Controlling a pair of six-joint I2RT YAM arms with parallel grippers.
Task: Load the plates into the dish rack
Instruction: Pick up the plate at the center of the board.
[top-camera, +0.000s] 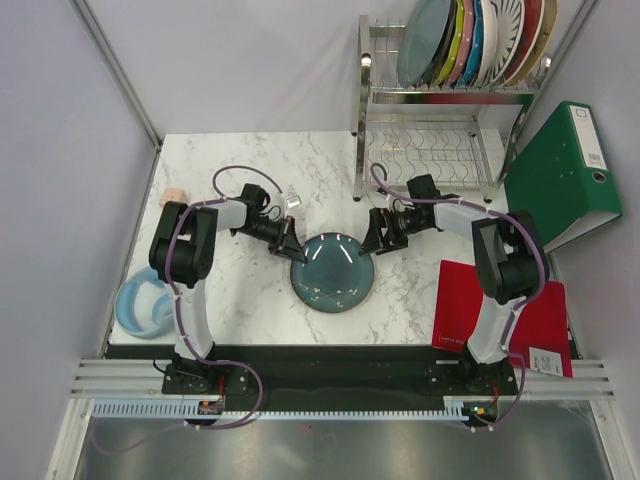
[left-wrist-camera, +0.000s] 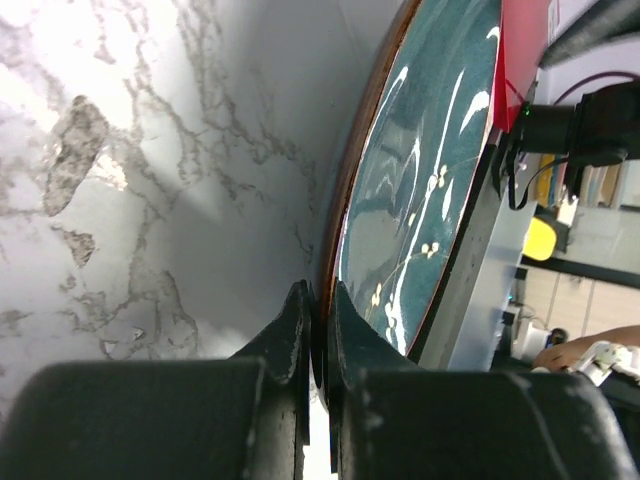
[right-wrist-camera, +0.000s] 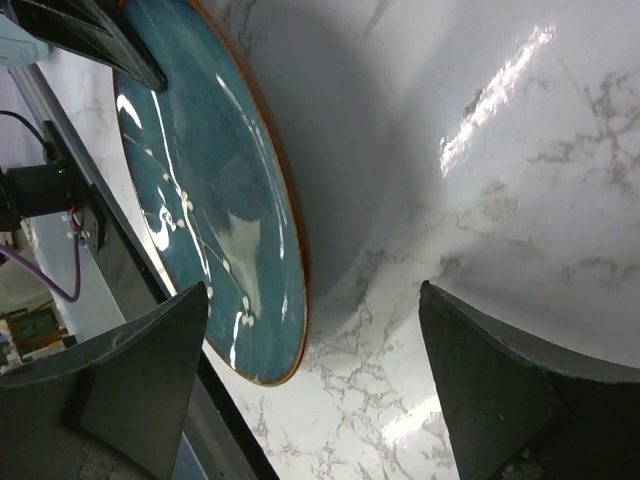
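Left wrist: pickup, left tool (left-wrist-camera: 315, 300) clenched on round teal plate (left-wrist-camera: 420, 180); right tool (right-wrist-camera: 312, 300) released; next right tool grips plate, left lets go.

Teal plate (top-camera: 333, 272) (white sprigs) — brown rim, grey-veined table (top-camera: 250, 170)

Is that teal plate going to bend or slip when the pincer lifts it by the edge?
Probably stiff: the teal plate looks like glazed ceramic. Its gloss shows bright reflections, so it may slip in the left pincer, which pinches only the rim. Likely to chip if dropped on the table.
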